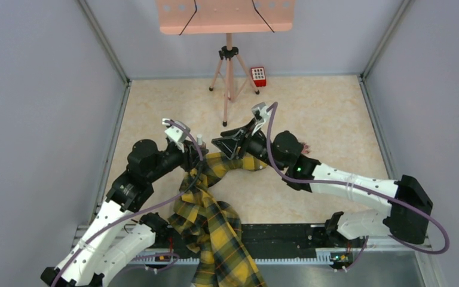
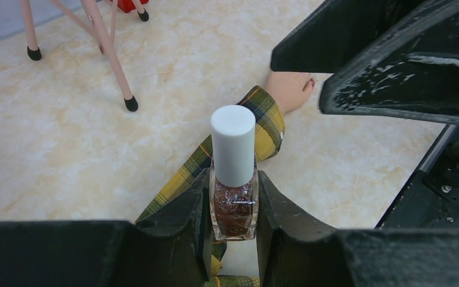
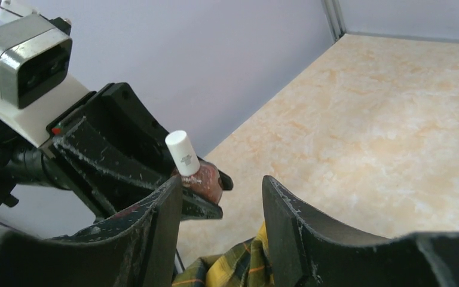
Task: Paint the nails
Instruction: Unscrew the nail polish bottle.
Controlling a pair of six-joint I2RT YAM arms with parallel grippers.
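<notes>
**A:** Nails [image 2: 311, 82], had any painting begun?

**B:** I judged not. Low in the centre of the left wrist view, the left claw [image 2: 233, 182] was clamped on the bottle [image 2: 234, 212], with its white cap [image 2: 233, 143] on. The right claw [image 3: 221, 182] gaped wide, empty, just beside that cap. Uncapping and every stroke looked left to do.

**A:** Where were the nails from the claws?

**B:** Farther off. Past the sleeve [image 2: 263, 119], the hand [image 2: 288, 91] lay on the table [image 2: 95, 119], right of centre in the upper frame, apart from both claws. The nails were too small to read.
</notes>
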